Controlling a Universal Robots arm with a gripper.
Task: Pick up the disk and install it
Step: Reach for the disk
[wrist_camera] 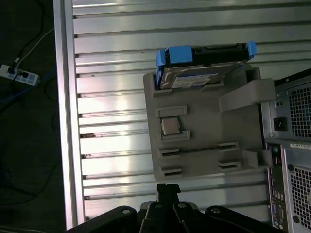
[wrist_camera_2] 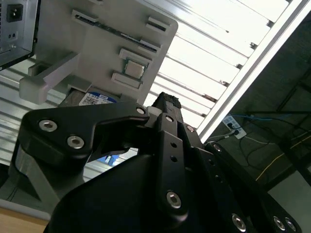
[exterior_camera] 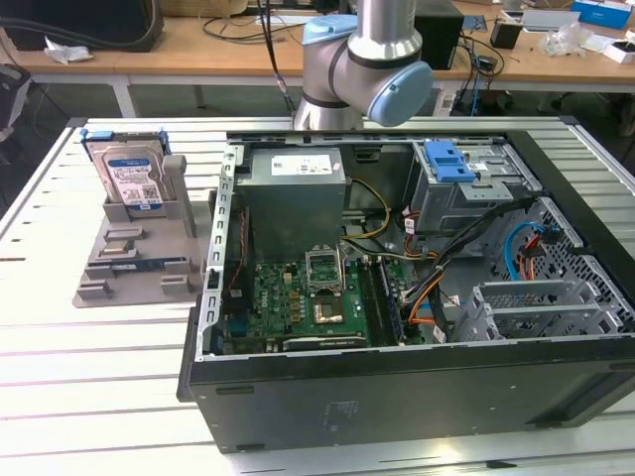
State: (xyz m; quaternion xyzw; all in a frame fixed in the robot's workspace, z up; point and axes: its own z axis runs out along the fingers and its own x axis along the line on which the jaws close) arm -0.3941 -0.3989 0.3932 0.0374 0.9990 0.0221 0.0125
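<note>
The disk [exterior_camera: 127,177] stands on edge in a slot of the grey holder [exterior_camera: 129,263], on the slatted aluminium table [exterior_camera: 99,367] at the exterior view's left, just beside the open computer case [exterior_camera: 397,387]. Its long axis appears to run upward, with a slight backward lean. The labelled face is turned toward the exterior camera and the lower part is hidden in the slot. In the first wrist view the disk [wrist_camera: 194,80] is seen from above, with the blue carrier bracket [wrist_camera: 177,54] capping its upper edge. The arm [exterior_camera: 362,59] rises behind the rear wall of the case. In the first wrist view the gripper [wrist_camera: 168,189] is over the table, at the end of the holder [wrist_camera: 199,141] farthest from the disk and apart from it. Its fingers are pressed together and grasp nothing. Inside the case are the grey power supply [exterior_camera: 296,188], the green motherboard [exterior_camera: 308,297] and a metal drive cage [exterior_camera: 476,193] topped by a blue latch [exterior_camera: 448,161]. A wall of the case stands between the holder and the cage.
</note>
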